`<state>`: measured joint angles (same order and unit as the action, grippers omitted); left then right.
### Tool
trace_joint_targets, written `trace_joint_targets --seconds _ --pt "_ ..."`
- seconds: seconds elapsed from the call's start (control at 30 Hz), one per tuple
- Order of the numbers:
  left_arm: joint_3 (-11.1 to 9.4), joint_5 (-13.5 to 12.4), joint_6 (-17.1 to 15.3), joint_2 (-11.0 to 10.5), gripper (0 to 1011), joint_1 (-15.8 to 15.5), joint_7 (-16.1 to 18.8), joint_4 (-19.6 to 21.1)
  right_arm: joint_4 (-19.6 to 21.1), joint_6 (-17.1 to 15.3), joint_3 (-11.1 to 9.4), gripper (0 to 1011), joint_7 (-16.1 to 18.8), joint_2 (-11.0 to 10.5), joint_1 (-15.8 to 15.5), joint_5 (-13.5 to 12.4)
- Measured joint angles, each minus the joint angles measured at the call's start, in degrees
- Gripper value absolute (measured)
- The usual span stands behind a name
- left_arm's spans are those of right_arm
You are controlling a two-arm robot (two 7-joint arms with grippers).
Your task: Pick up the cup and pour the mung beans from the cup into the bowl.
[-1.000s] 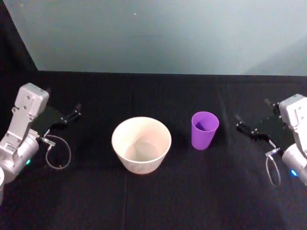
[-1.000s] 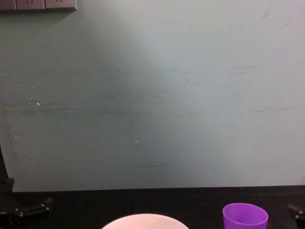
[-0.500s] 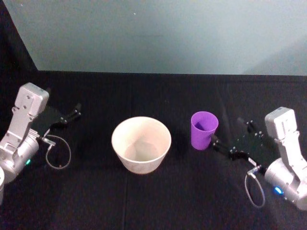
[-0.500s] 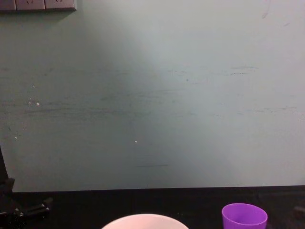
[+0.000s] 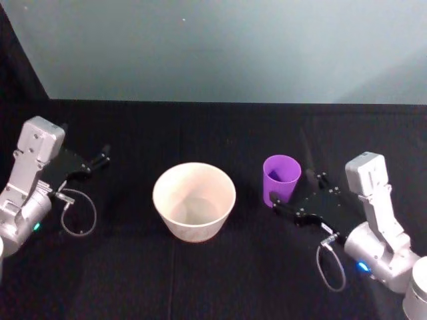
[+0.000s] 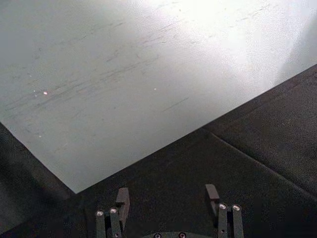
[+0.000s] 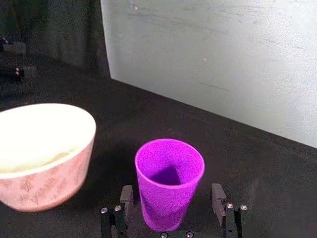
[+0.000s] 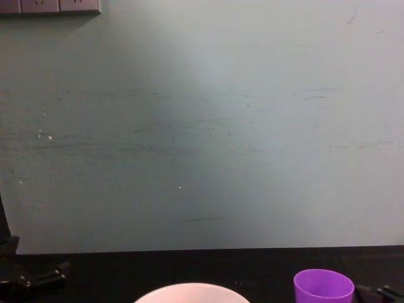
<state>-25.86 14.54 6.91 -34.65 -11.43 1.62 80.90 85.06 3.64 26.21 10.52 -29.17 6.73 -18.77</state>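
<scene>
Right gripper (image 7: 171, 194) straddles purple cup (image 5: 281, 179), jaws spread, nothing grasped.
We judge the side-on grip leaves its rim free for the bowl (image 5: 192, 229) beyond; left gripper (image 6: 167, 191) idles, open.

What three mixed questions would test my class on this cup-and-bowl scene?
1. True or false: the cup lies on its side.
2. The right pincer is: A) shut on the cup; B) open, a finger either side of the cup; C) parked far off.
3. Fill in: the left pincer, parked and open, is nearer the ____ than the cup.
Key: 1 false, it stands upright; 2 B; 3 bowl.
</scene>
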Motion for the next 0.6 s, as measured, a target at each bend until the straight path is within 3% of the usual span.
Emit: trace_joint_targets --seconds 0.23,0.4,0.6 --pt "0.0 0.0 0.0 0.0 1000 0.0 0.0 0.0 -4.51 0.35 0.06 1003 1.82 4.02 3.14 -0.28" --pt "0.0 0.0 0.0 0.0 1000 0.0 0.0 0.0 -6.65 0.84 -0.12 1003 2.63 5.67 4.5 -0.22" --pt "0.0 0.0 0.0 0.0 1000 0.0 0.0 0.0 -7.58 0.73 -0.94 908 2.94 7.11 4.78 -0.18"
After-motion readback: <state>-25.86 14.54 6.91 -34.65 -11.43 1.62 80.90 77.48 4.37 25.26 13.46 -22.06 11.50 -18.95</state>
